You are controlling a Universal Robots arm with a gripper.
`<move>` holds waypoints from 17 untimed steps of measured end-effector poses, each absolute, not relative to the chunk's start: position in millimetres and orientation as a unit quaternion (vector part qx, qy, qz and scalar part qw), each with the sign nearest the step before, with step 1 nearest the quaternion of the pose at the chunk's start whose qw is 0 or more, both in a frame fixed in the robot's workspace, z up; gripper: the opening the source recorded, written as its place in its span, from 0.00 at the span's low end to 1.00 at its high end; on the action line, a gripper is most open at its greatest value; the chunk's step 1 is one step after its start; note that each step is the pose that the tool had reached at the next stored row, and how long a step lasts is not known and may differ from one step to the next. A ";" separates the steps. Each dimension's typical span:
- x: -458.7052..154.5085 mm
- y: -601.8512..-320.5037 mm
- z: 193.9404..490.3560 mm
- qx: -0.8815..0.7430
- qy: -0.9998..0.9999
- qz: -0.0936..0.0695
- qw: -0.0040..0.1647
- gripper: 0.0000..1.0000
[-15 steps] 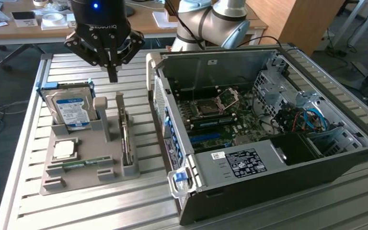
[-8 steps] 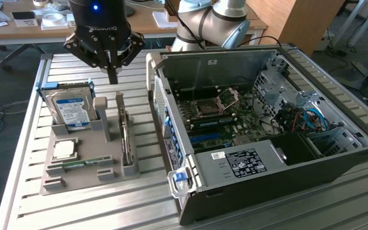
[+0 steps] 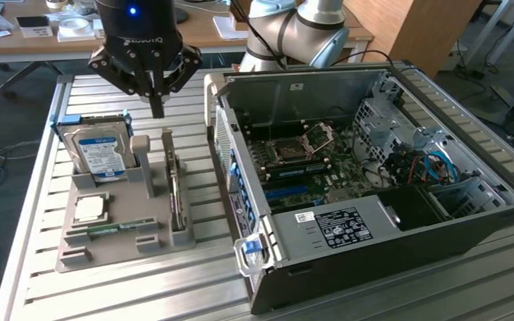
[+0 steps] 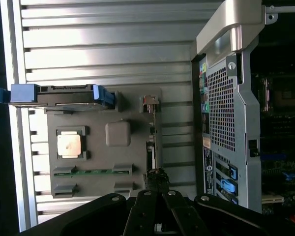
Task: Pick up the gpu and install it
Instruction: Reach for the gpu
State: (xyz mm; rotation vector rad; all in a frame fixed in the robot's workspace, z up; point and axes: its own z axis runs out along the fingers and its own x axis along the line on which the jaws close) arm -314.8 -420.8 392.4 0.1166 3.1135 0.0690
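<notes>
Behind the work area you've got office clutter and a wooden panel (image 3: pixel 417 27). Your slatted metal desk (image 3: pixel 114 294) carries two big items. A grey holder tray (image 3: pixel 114 247) sits toward the desk edge on the exterior view's left. An open computer case (image 3: pixel 364 227) takes up the rest, w/ its motherboard (image 3: pixel 302 167) exposed.

The gpu (image 3: pixel 176 200) is in the tray, standing on edge in a slot along the tray side nearest the case. It's thin and dark, and you see it edge-on in the wrist view. It hasn't been lifted, and it isn't in the case.

Other tray items:
- A blue-labelled hard drive (image 3: pixel 99 152) stands upright at the tray end nearest the pincer.
- A square processor chip (image 3: pixel 90 208) lies flat mid-tray.
- A narrow green memory stick (image 3: pixel 114 229) stands on its long edge just beside the chip, on the side away from the drive.

Your pincer (image 3: pixel 157 107) is clenched, fingers pressed together w/ nothing btwn them. It hangs above the tray's drive end, btwn the drive and the case. It's roughly in line w/ the gpu's slot, but higher than the card and apart from it. In the wrist view the fingertips overlap one end of the card. The arm (image 3: pixel 310 27) rises by the desk edge behind the case.
</notes>
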 end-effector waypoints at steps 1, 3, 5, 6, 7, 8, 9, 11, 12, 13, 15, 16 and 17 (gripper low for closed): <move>-314.7 -421.3 392.4 0.037 0.999 0.022 0.013 0.11; -314.8 -422.3 392.4 0.037 0.999 0.022 0.013 0.11; -314.8 -422.4 392.4 0.037 0.999 0.022 0.013 0.11; -314.8 -422.4 392.4 0.037 0.999 0.022 0.013 0.11; -314.8 -422.5 392.4 0.037 0.999 0.022 0.013 0.11; -314.8 -422.5 392.4 0.037 0.999 0.022 0.013 0.11; -315.1 -422.6 392.4 0.037 0.999 0.022 0.013 0.11; -315.4 -423.2 392.4 0.037 0.999 0.022 0.013 0.11; -315.6 -423.7 392.3 0.037 0.999 0.022 0.012 0.11; -316.0 -424.0 392.2 0.037 0.999 0.022 0.013 0.11; -317.5 -424.4 392.1 0.037 0.999 0.022 0.013 0.11; -318.0 -424.9 392.0 0.037 0.999 0.022 0.013 0.11; -318.1 -425.6 392.0 0.037 0.999 0.022 0.013 0.11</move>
